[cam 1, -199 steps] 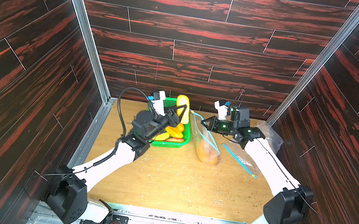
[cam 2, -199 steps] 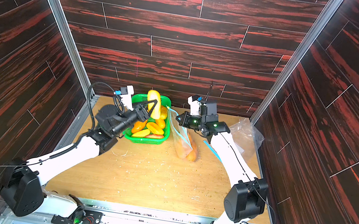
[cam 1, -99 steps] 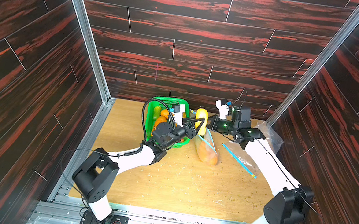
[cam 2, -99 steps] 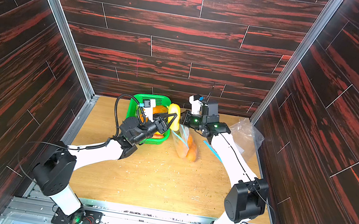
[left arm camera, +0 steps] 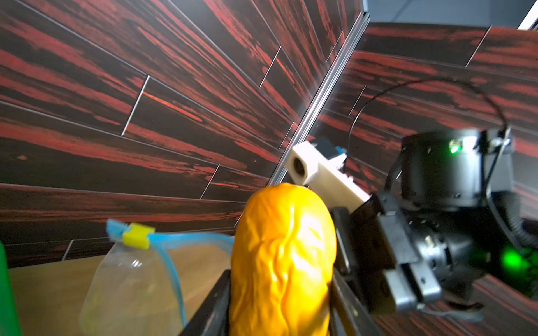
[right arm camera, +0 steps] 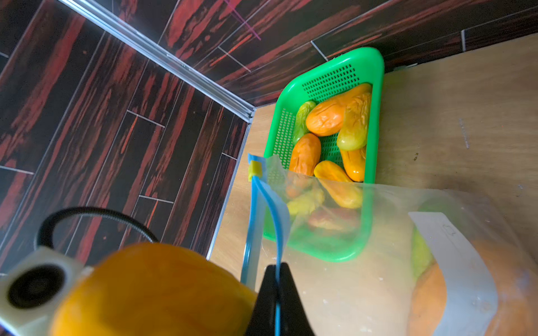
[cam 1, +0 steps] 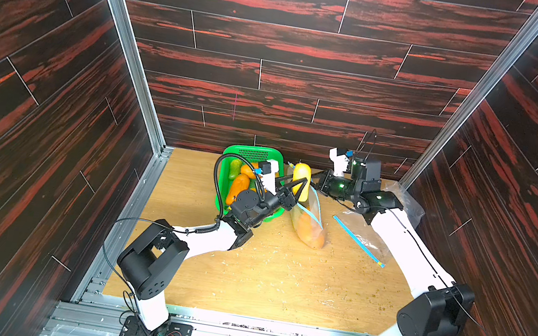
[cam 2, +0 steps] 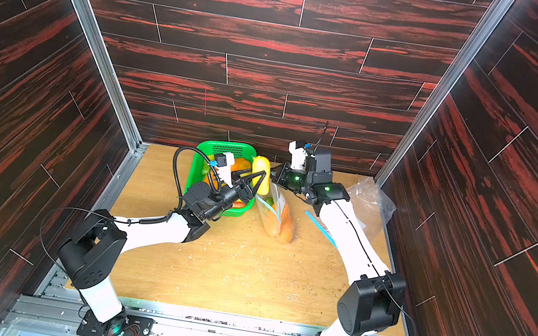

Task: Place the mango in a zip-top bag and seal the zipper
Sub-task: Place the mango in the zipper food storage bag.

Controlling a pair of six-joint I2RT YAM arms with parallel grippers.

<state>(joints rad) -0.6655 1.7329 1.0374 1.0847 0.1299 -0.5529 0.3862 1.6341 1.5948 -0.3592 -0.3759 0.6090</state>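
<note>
Two arms meet at rear of your bench [cam 1: 278,281]. Green perforated plastic basket [cam 1: 255,153] holds several loose mangoes [right arm camera: 326,119]. Your left end effector [cam 1: 297,186] is clamped on wrinkled yellow mango [left arm camera: 282,247], raised beside mouth of clear zip-top bag [cam 1: 310,220]. Your right end effector [right arm camera: 276,270] is pinched together on blue zipper strip [right arm camera: 273,221]. Orange fruit [cam 1: 310,229] lies inside bag. Second clear plastic bag [cam 1: 401,206] lies far right.

Yellow mango [cam 1: 301,176]. Green basket [cam 1: 255,153] with perforated walls, holding orange, yellow and green fruit [right arm camera: 326,119]. Zip-top bag [right arm camera: 393,209]: clear film, blue zipper strip [right arm camera: 250,232], yellow slider [right arm camera: 255,170], white label patch [right arm camera: 454,256]. Walls [cam 1: 281,41]: dark planks streaked with red. Tabletop [cam 1: 278,281]: pale tan wood grain. Robot arms [cam 1: 207,240]: white links, black joints.
</note>
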